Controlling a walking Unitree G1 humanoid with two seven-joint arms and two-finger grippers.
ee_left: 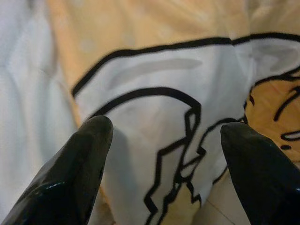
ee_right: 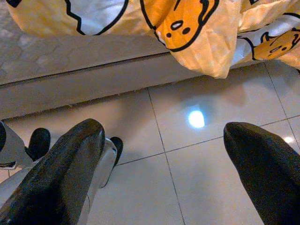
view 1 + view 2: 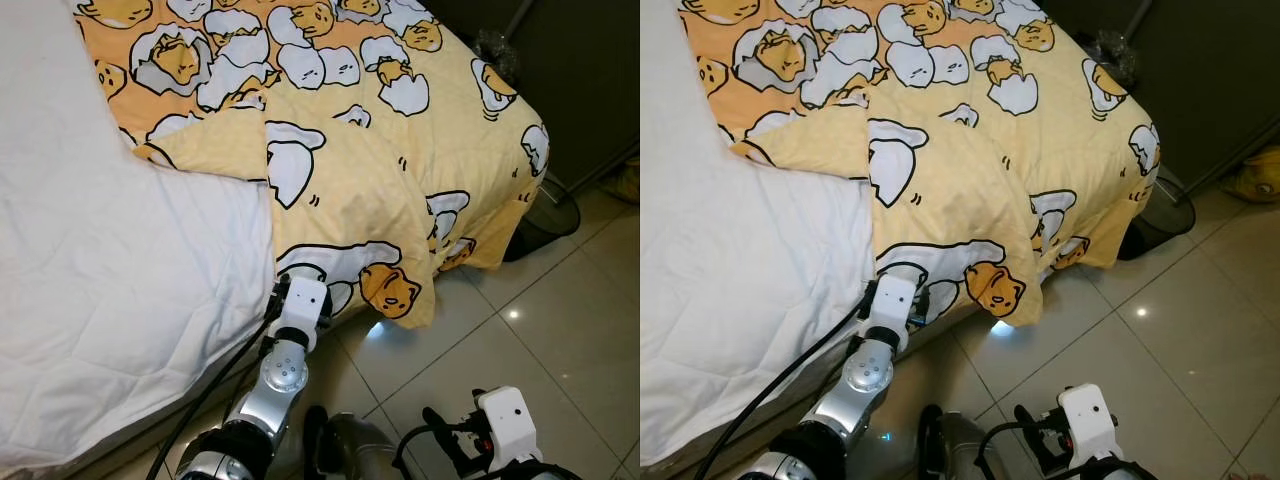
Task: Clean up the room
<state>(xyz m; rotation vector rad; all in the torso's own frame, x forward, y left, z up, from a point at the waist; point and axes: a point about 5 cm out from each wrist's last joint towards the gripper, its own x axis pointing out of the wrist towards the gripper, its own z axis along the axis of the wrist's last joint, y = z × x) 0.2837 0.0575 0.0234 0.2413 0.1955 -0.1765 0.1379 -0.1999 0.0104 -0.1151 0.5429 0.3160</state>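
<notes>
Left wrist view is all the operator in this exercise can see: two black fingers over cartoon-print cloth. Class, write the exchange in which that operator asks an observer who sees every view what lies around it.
Operator: What is this cloth part of?
Observer: A yellow blanket spread over the bed, one folded corner hanging over the edge towards the tiled floor.
Operator: Where is my left tool on it?
Observer: At the bed's edge, over the hanging corner, beside a white quilt.
Operator: And the right tool?
Observer: Low over the floor, fingers open, pointing at the bed base.
Operator: Anything else near the bed?
Observer: A dark mesh bin stands on the floor at the bed's far corner.
</notes>
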